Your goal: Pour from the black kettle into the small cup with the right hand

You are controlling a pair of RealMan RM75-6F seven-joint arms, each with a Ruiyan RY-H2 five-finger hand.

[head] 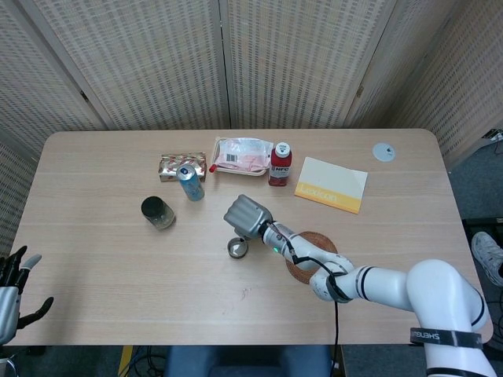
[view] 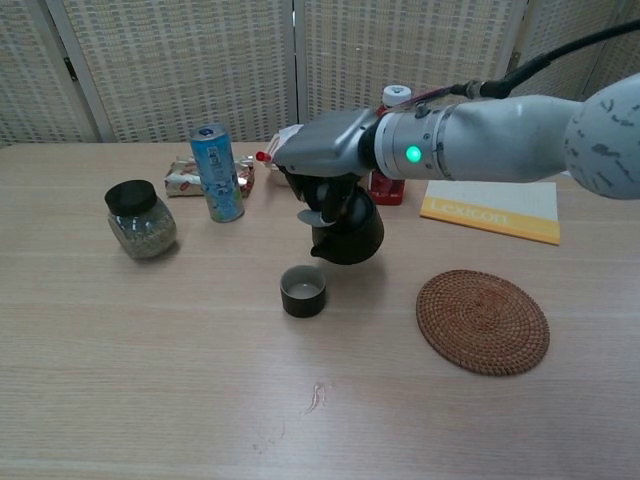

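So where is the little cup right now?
In the chest view, the small cup sits mid-table, just below the black kettle held by the right robot hand.

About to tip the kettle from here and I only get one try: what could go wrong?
1. The black kettle, held by the right hand, hangs behind the small cup and already tilts; its spout may not be over the narrow mouth, so liquid could hit the table.
2. The kettle sits low and close; tilting further could knock the cup.
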